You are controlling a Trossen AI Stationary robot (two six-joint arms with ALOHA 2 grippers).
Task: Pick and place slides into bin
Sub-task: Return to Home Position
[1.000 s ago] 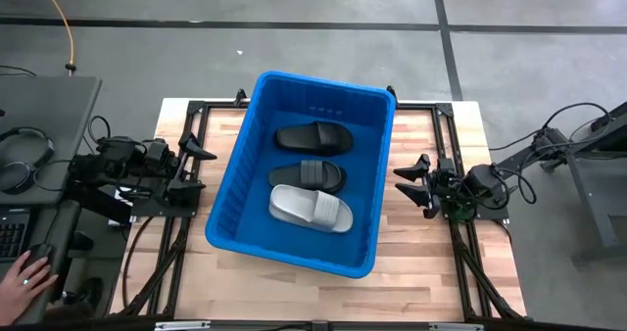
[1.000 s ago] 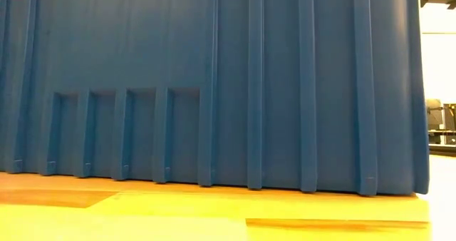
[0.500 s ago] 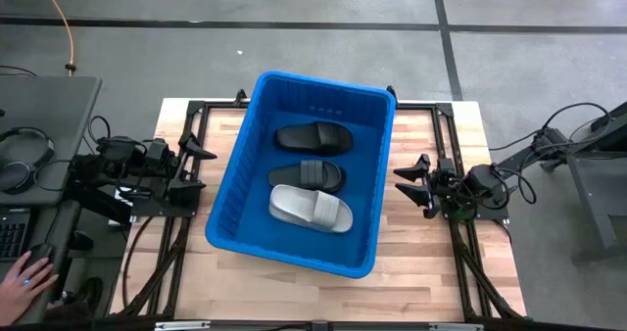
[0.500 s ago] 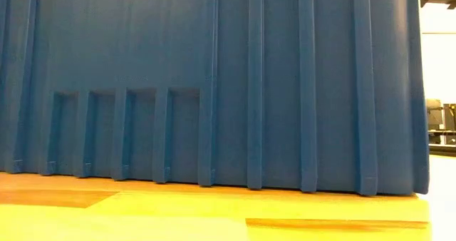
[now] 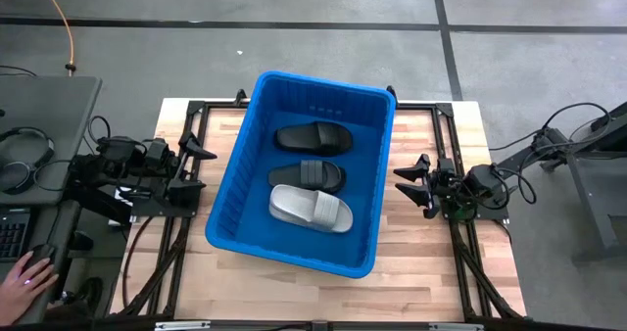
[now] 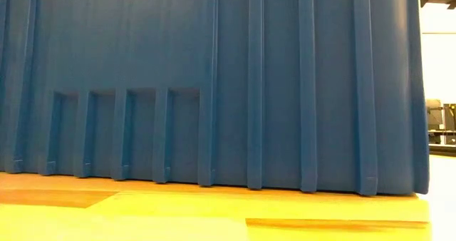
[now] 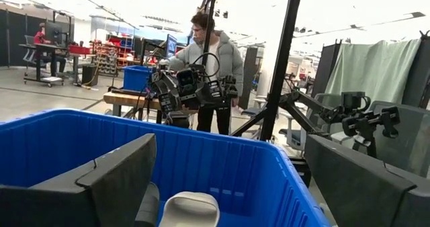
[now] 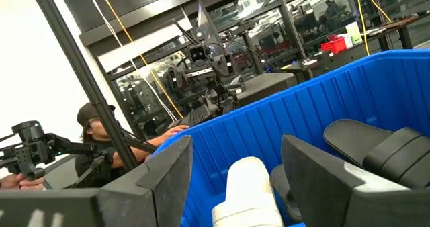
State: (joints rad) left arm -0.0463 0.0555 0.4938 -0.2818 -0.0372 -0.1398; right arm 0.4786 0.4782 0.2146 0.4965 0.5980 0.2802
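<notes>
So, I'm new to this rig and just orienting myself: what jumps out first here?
The big blue bin fills the middle of the table, holding three slides in a row: two black slides, then a light grey slide. The left gripper and right gripper sit open and empty on either side of it.

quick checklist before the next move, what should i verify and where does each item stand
1. Slides in bin: far black slide, middle black slide, grey slide: ok.
2. No slide seen on table: ok.
3. Left end effector open, empty, beside bin: ok.
4. Right end effector open, empty, beside bin: ok.
5. Person's hand off table: ok.
</notes>
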